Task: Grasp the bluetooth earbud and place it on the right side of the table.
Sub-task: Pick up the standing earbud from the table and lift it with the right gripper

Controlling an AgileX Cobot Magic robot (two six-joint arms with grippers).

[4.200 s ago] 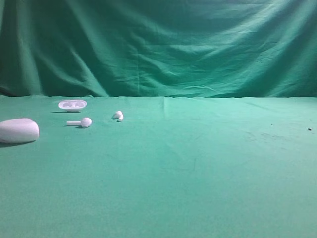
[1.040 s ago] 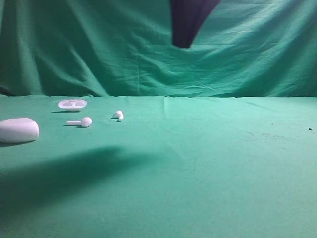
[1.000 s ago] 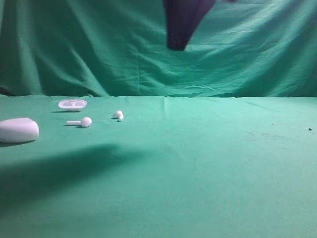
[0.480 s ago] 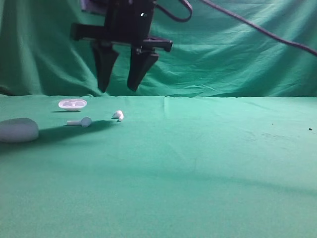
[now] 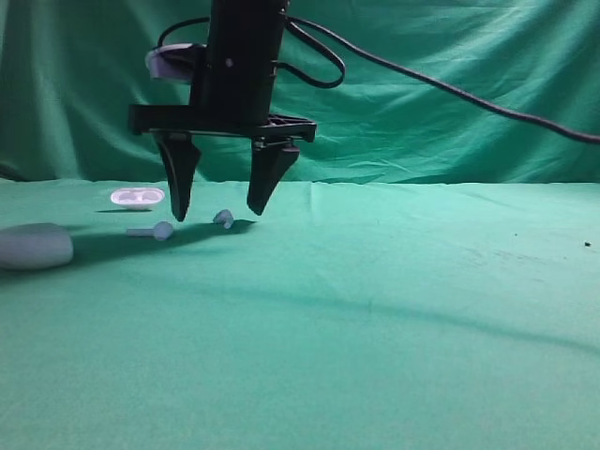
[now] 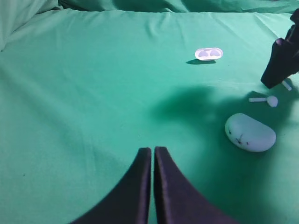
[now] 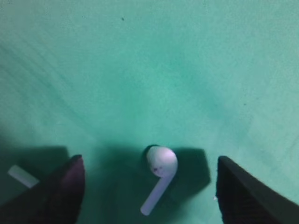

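The bluetooth earbud (image 5: 223, 218), small and white, lies on the green table (image 5: 403, 319) at the back left. My right gripper (image 5: 217, 212) has reached across and hangs open just above it, one black finger on each side, touching nothing. In the right wrist view the earbud (image 7: 161, 164) lies between the wide-apart fingers (image 7: 243, 196) with its stem pointing toward the camera. My left gripper (image 6: 152, 150) is shut and empty, low over bare cloth.
A long-stemmed white earbud (image 5: 156, 231) lies just left of the right gripper's left finger. An oval white case tray (image 5: 137, 196) sits behind it, and a rounded white case (image 5: 36, 246) rests at the far left edge. A black cable trails rightward from the arm.
The right gripper has swung in from the top, moved left and come down around the earbud with its jaws spread wide. Its shadow now falls around the two earbuds.
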